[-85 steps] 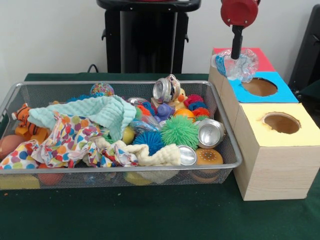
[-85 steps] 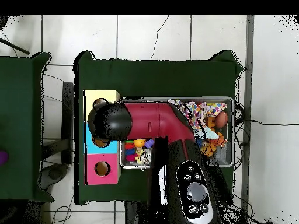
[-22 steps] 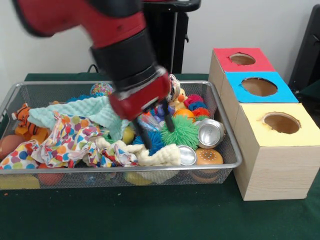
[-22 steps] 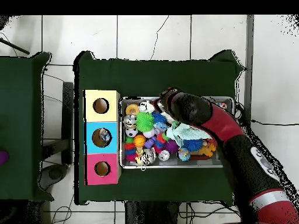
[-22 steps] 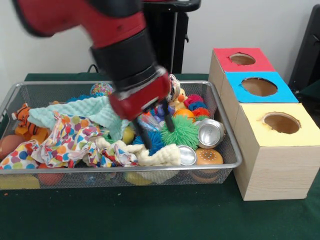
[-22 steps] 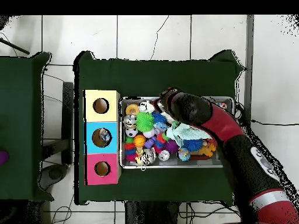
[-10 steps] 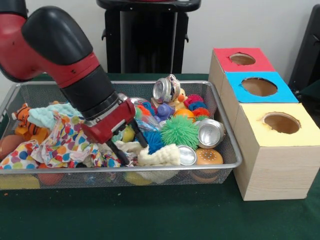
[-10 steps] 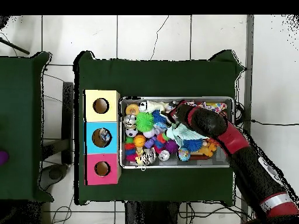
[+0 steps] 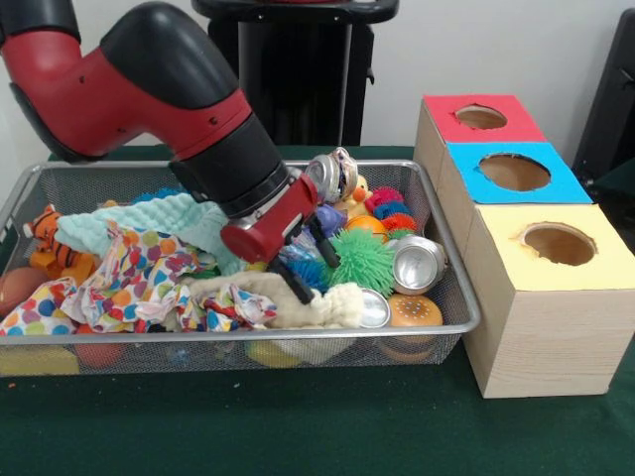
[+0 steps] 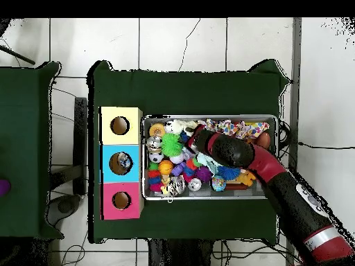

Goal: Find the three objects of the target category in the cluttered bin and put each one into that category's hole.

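The end effector [image 9: 316, 260] sits low at frame centre inside the wire bin [image 9: 448, 288], fingers spread, gripping nothing, straddling the blue spiky ball [image 9: 310, 273]. The arm [image 9: 149, 84] slants in from upper left. The bin holds cloths [image 9: 149, 273], a green spiky ball [image 9: 359, 260] and metal cans [image 9: 417, 264]. The hole boxes [image 9: 541, 288] stand at right.
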